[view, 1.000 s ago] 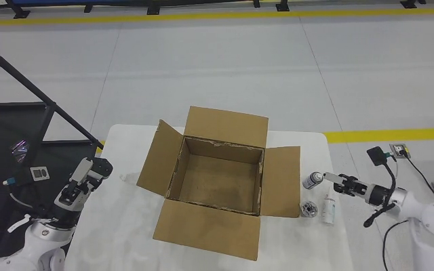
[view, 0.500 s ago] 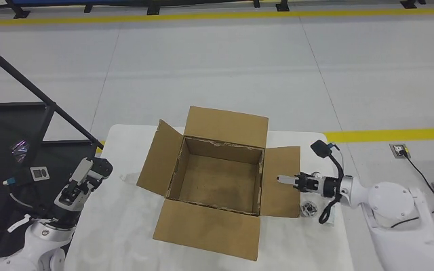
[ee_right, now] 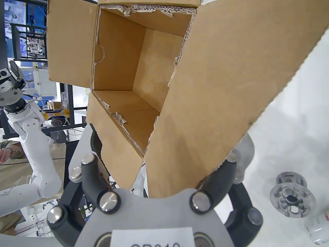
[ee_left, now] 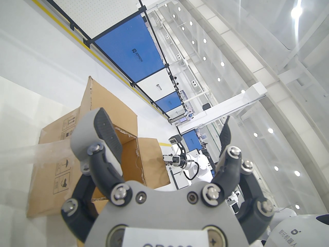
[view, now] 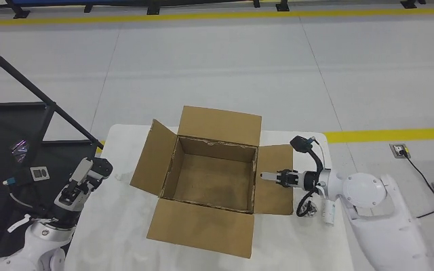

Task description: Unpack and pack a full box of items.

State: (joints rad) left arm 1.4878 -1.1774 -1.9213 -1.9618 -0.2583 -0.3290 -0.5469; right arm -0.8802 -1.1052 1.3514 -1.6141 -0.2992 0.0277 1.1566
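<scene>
An open cardboard box (view: 220,122) stands mid-table with all flaps spread and a bare floor; it also shows in the wrist views (ee_left: 61,155) (ee_right: 115,52). My right gripper (view: 266,176) (ee_right: 167,142) is at the box's right flap (view: 274,196) (ee_right: 231,78). It is open, the flap's outer edge lies between its spread fingers, and cardboard hides one fingertip. My left gripper (view: 95,166) (ee_left: 164,127) stands open and holds nothing at the table's left edge, pointing up, well clear of the box.
A metal spool (view: 308,209) (ee_right: 291,197) and a small white bottle (view: 330,213) (ee_right: 317,228) lie on the white table (view: 115,223) to the right of the box, beside my right arm. A black frame (view: 41,95) stands off the table's left side.
My right arm swung in from the table's right side to the box's right flap. The box shifted slightly left and turned a little. The left arm kept still.
</scene>
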